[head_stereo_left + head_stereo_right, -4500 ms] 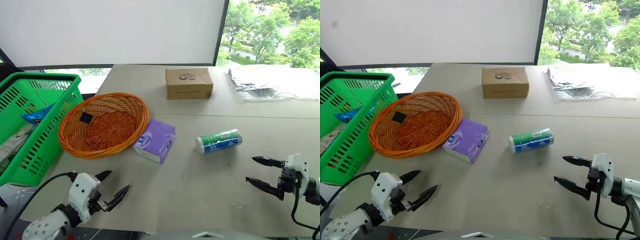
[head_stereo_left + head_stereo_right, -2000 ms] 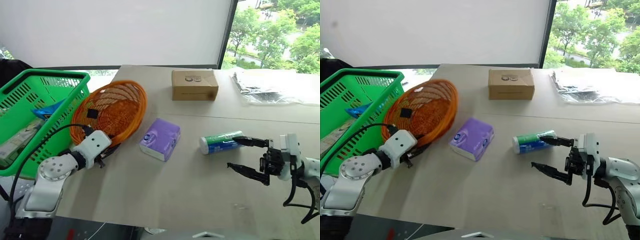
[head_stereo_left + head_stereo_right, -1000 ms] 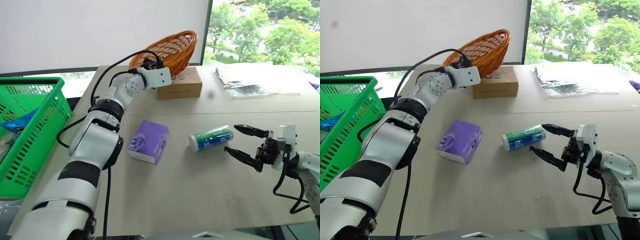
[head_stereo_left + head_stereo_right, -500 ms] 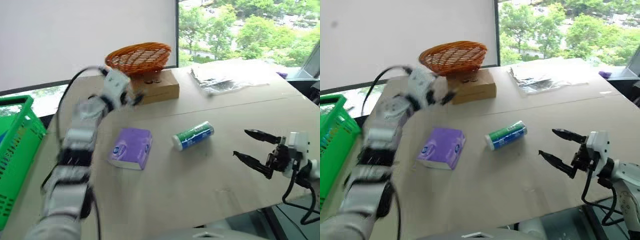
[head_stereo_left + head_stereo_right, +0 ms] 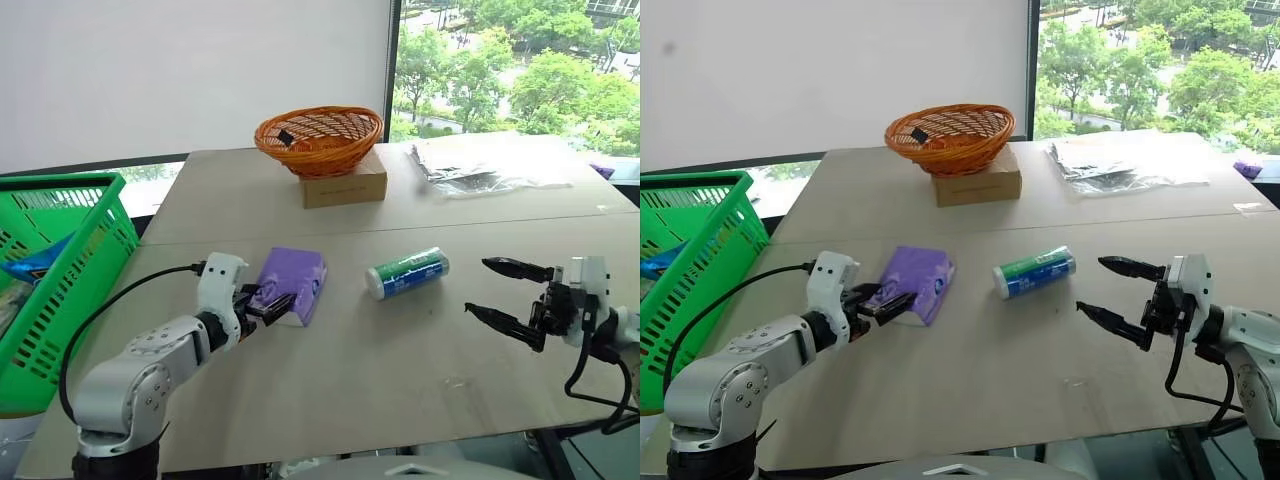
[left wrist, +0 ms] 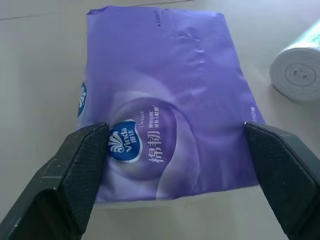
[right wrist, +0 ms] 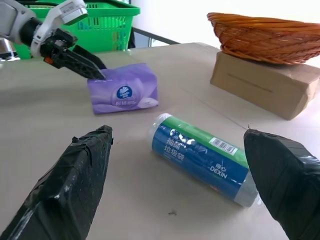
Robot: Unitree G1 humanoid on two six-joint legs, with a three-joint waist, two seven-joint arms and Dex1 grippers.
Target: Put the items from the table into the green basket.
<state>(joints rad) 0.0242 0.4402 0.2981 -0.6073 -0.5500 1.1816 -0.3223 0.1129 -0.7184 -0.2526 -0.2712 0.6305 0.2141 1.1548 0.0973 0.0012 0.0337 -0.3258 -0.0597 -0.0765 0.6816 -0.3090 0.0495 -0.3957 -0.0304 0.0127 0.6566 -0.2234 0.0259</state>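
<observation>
The purple tissue pack (image 5: 297, 274) lies flat on the table (image 5: 400, 380), left of centre. My left gripper (image 5: 270, 302) is open at its near end, one black finger (image 6: 80, 170) along each side of the pack (image 6: 165, 95); whether they press it I cannot tell. The green-and-white cylinder (image 5: 407, 273) lies on its side to the pack's right. My right gripper (image 5: 505, 292) hangs open a hand's width right of the cylinder (image 7: 205, 157), level and pointing at it. The green basket (image 5: 60, 270) stands off the table's left edge.
An orange wicker bowl (image 5: 318, 135) rests on a brown cardboard box (image 5: 345, 186) at the table's far middle. Crinkled clear plastic (image 5: 470, 165) lies at the far right. A blue packet (image 5: 35, 262) sits inside the basket.
My left arm has swung back from the box, where the wicker bowl now rests, down to the tissue pack. The camera has shifted. My right gripper has risen.
</observation>
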